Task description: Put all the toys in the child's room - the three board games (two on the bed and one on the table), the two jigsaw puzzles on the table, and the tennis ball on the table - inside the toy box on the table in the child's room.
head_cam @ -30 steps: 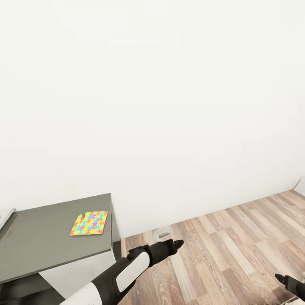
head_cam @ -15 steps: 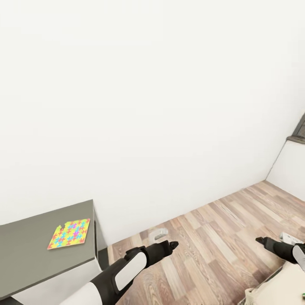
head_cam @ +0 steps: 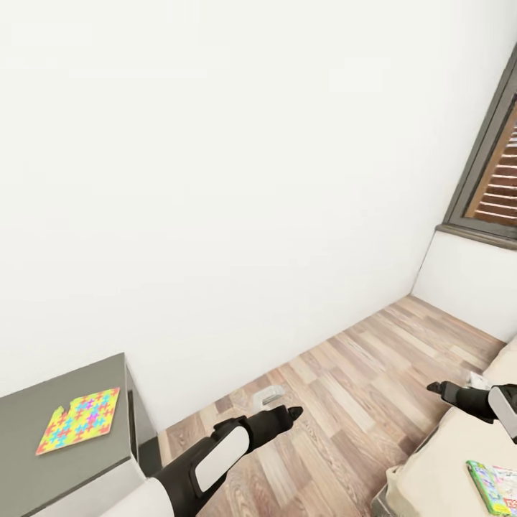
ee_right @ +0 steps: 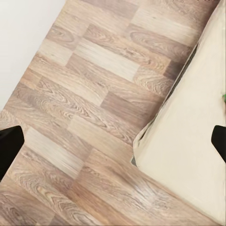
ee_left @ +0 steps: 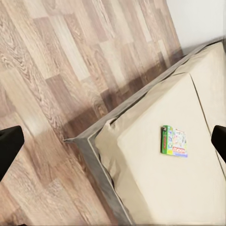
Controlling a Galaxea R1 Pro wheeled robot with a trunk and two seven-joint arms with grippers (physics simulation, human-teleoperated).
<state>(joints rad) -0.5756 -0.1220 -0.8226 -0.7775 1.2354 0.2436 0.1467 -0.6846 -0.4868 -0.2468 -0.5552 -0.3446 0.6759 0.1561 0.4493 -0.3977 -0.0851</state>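
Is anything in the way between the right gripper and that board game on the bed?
Nothing visible. The board game lies flat on the bed, with only bare mattress between it and the right gripper, which hangs over the wood floor just beyond the bed's edge.

The view has swung right, bringing the bed [head_cam: 459, 459] and a board game [head_cam: 492, 485] into sight.
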